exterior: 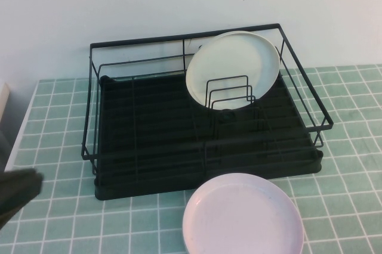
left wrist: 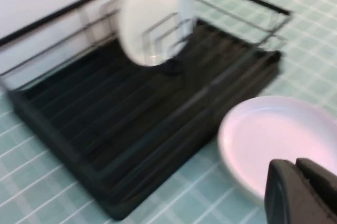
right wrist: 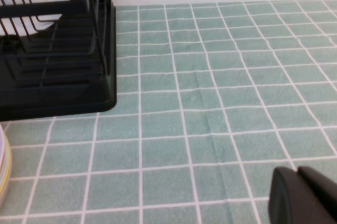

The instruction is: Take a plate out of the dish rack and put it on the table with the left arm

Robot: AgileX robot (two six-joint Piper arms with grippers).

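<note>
1. The table [exterior: 352, 146] spreads widest around me: small pale green square tiles with white grout, a white edge along my left side, and a plain white wall behind it.
2. The dish rack [exterior: 149, 146] sits on the tiles toward the wall, a black wire frame over a black ribbed tray. Its long axis runs left to right across my view, and one long side faces me.
3. The plate [exterior: 243, 215], pale pink and round, lies flat on the table just in front of the rack's near right corner, open face up. Being round, it has no long axis. Its lower edge runs out of the high view. Nothing is holding it.
4. A cream-white plate [exterior: 233, 66] stands nearly upright in the rack's right rear part, propped among the upright wire dividers [exterior: 230, 93] with its face turned toward me.
5. My left gripper [left wrist: 303, 192] is raised high at the left side of the table, well apart from the rack. In my left wrist view its black fingers are pressed together on nothing, just beside the pink plate's rim.
6. My right gripper [right wrist: 305, 195] hangs over bare tiles to the right of the rack, its two dark fingers meeting with nothing between them.
</note>
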